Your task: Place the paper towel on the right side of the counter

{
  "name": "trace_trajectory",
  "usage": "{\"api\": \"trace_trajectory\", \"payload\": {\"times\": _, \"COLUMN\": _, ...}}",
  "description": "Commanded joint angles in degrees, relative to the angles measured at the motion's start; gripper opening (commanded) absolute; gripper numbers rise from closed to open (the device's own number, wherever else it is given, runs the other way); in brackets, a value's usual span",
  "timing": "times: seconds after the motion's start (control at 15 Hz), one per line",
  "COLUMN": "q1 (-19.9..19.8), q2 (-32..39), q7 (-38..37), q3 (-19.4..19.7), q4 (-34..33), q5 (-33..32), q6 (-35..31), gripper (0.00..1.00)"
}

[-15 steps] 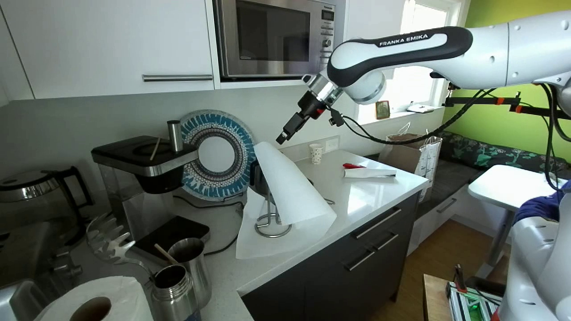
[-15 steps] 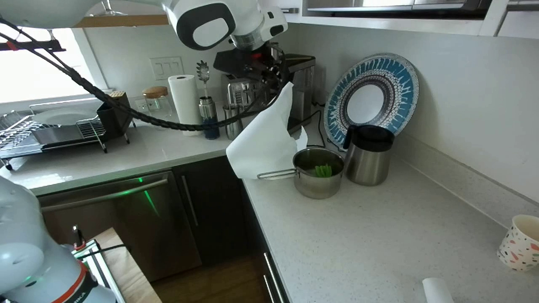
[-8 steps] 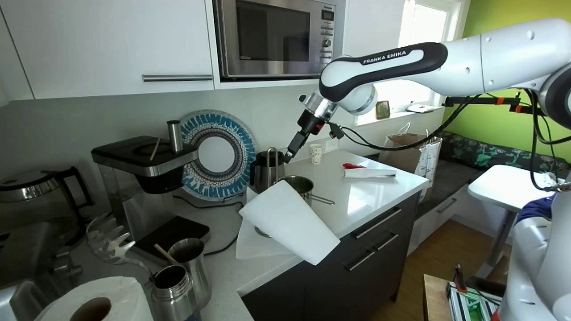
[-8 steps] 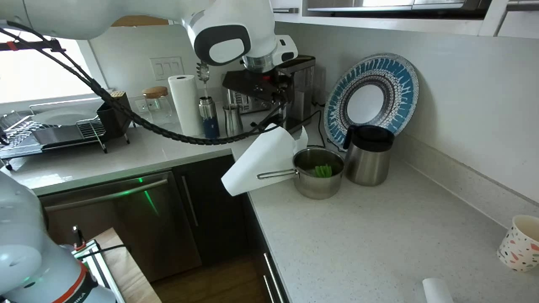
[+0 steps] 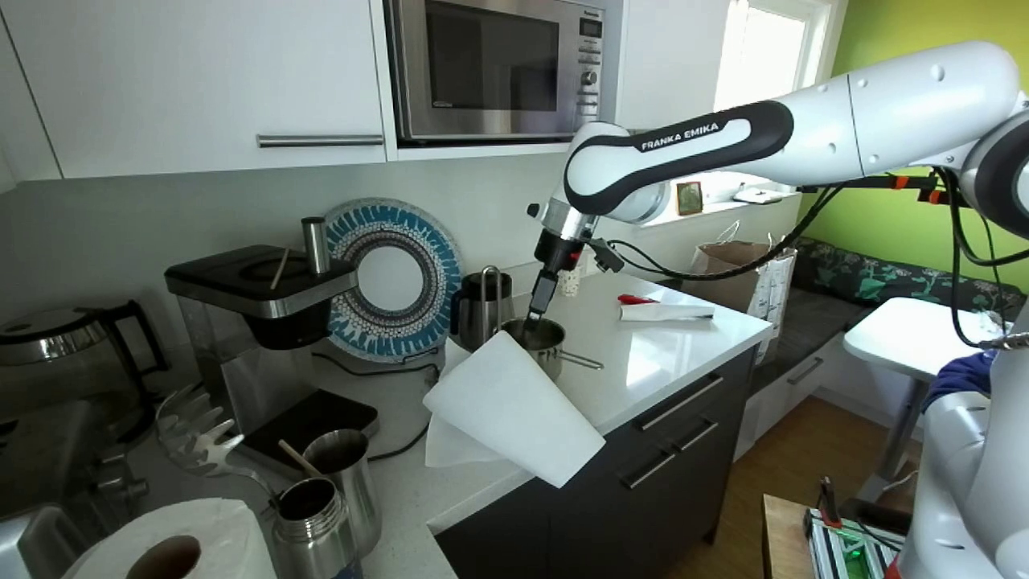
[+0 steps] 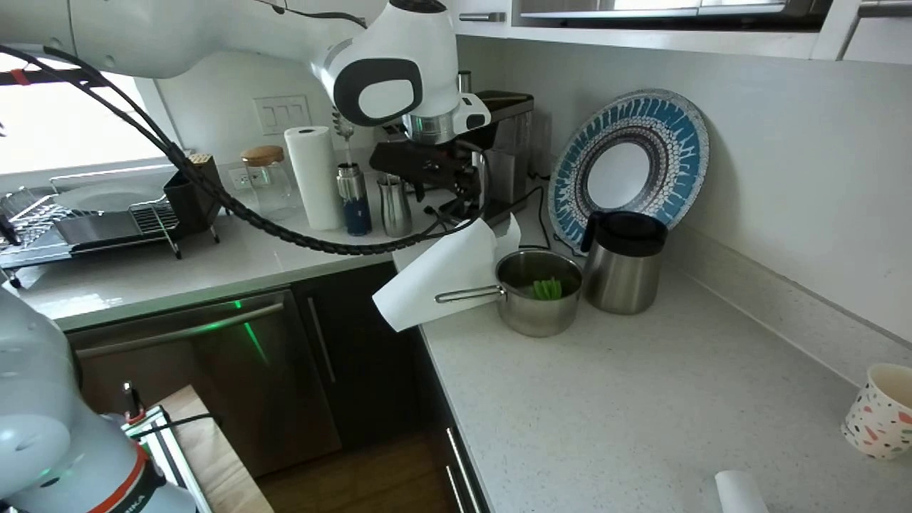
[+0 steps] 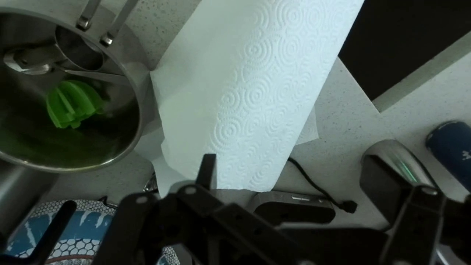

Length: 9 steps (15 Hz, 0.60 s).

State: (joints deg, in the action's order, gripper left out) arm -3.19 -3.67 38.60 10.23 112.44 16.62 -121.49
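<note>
Desk (image 6: 605, 406) gives broad room between pot (image 6: 538, 313) and cup (image 6: 880, 417) — towel (image 5: 514, 410) juts past the desk's front edge — its inner end, in the wrist view, showing between the widely parted fingers of the claw (image 7: 292, 176).

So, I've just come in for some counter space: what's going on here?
A robot arm has its gripper open near the paper towel, which it is meant to place on the right side of the counter. Nothing is gripped yet: the paper towel sits beside the pot, sticking out past the counter's front edge.
</note>
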Motion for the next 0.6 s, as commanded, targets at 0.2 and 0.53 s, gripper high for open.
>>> {"api": "trace_trajectory", "payload": {"times": 0.2, "q1": -1.0, "q2": 0.1, "q7": -1.9, "q3": -1.1, "q4": 1.6, "q5": -1.4, "q6": -2.9, "gripper": 1.0}}
{"api": "trace_trajectory", "payload": {"times": 0.53, "q1": -0.9, "q2": 0.1, "q7": -0.6, "q3": -1.4, "q4": 5.2, "q5": -1.0, "q6": -13.0, "gripper": 1.0}}
